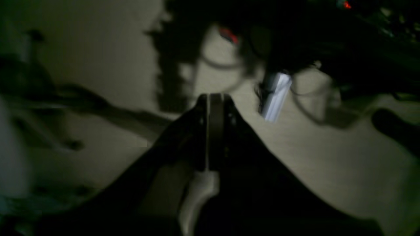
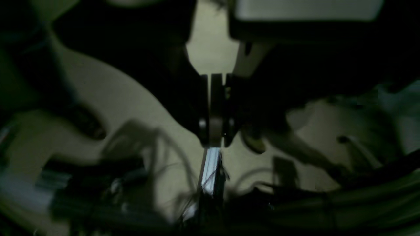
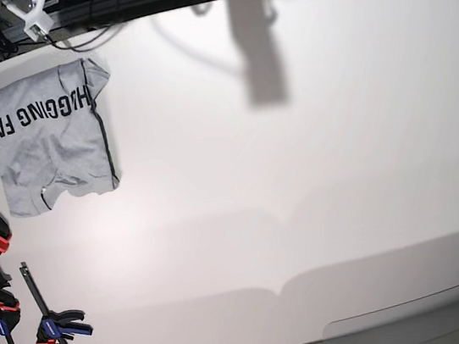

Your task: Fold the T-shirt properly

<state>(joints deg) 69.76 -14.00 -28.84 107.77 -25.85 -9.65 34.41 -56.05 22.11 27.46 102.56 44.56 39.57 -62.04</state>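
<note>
left wrist view, left gripper [image 1: 215,100]: fingers pressed together, nothing visible between them
left wrist view, around it: dim and blurred; pale smooth floor [image 1: 295,147] past the tips, thin looping cables, a slim straight silvery bar [image 1: 277,96] just off the tips
right wrist view, right gripper [image 2: 215,139]: also pressed together, no cloth in the pinch
right wrist view, around it: dark, soft focus; long silvery strip [image 2: 210,168] just beyond the tips, cable loops beside it
base view, T-shirt [image 3: 50,141]: on the table [image 3: 238,171], on the right gripper's side; outside both wrist views, apart from both grippers
base view, done: looks folded down to a compact, roughly square packet, print out, "HUGGING FA" upside down in this view
base view, left: fold work likely complete or nearly so; maybe tidy the flap at the upper corner and the wavy lower edge
cloth: heather-grey, soft, matte, lightly creased; black block capitals, dark line down one side
table surface: white, smooth, faint sheen, soft-edged shadows
base view, clamps [image 3: 53,327]: black bars, red and blue parts, near the table edge on the right gripper's side
next: if the fold is accepted, no regrip needed
</note>
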